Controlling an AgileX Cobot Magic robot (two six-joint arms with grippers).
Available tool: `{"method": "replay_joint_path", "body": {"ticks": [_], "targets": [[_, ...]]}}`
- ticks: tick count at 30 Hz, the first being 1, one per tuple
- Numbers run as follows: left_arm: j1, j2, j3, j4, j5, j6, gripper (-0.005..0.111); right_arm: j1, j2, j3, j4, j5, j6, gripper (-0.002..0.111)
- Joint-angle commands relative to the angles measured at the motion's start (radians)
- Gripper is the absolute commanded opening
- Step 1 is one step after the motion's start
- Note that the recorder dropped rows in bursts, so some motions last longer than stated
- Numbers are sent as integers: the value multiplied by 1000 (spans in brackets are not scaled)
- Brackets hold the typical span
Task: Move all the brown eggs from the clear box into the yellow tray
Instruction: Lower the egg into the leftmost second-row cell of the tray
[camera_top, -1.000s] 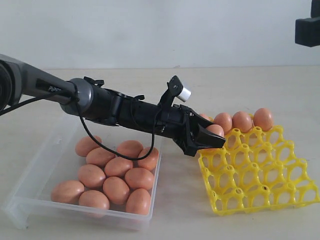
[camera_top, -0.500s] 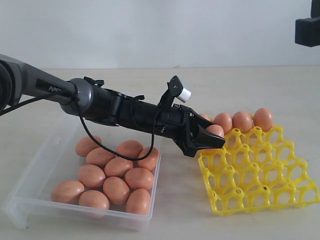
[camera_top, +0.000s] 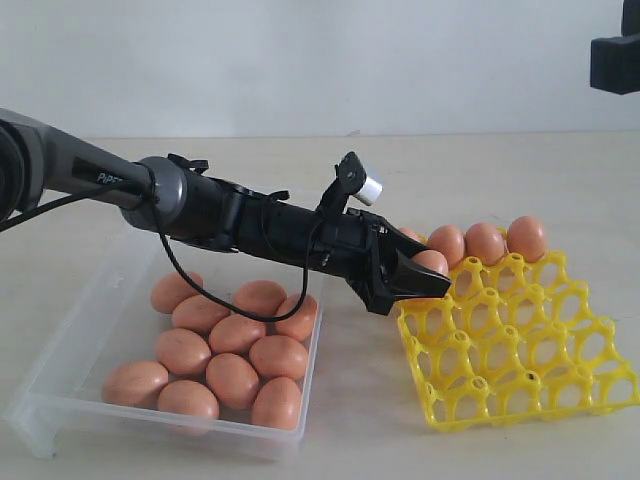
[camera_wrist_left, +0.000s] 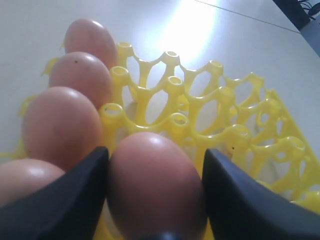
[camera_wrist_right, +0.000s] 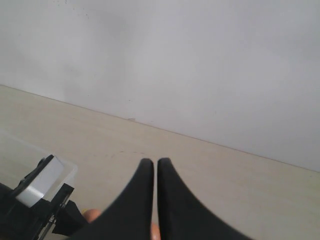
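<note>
In the left tool we see one brown egg grasped, its dark fingers pressed to either side of the shell. Right under it lies the left edge of the yellow tray, so we judge this egg is about to go into a cup of the second row. Just beyond the tool's tips, four brown eggs sit side by side in the tray's far row, and every other cup we can see is bare. Back behind the tool, beneath its arm, the clear box rests on the table with eleven eggs crowded toward the end nearer the tray. By our count that makes four placed, one in hand and eleven to fetch, so roughly a quarter of the job is done. Farthest off, the right tool hangs clenched and empty, high above the table, taking no part.
</note>
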Motion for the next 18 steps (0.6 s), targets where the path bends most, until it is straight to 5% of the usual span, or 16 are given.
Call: {"method": "replay_joint_path", "body": {"ticks": [1,9,14,18], "targets": [[-4,5,-7,-1,-19,5,47,1,-4,4,3,-4,-7,0],[-4,5,-7,-1,-46,5,50,1,-4,4,3,-4,-7,0],[-4,5,-19,-1,-82,-31,66,1,-4,4,3,-2,-7,0],[-4,-3,-27,-1,-78,-33,65,1,-4,4,3,-2,-7,0]]}}
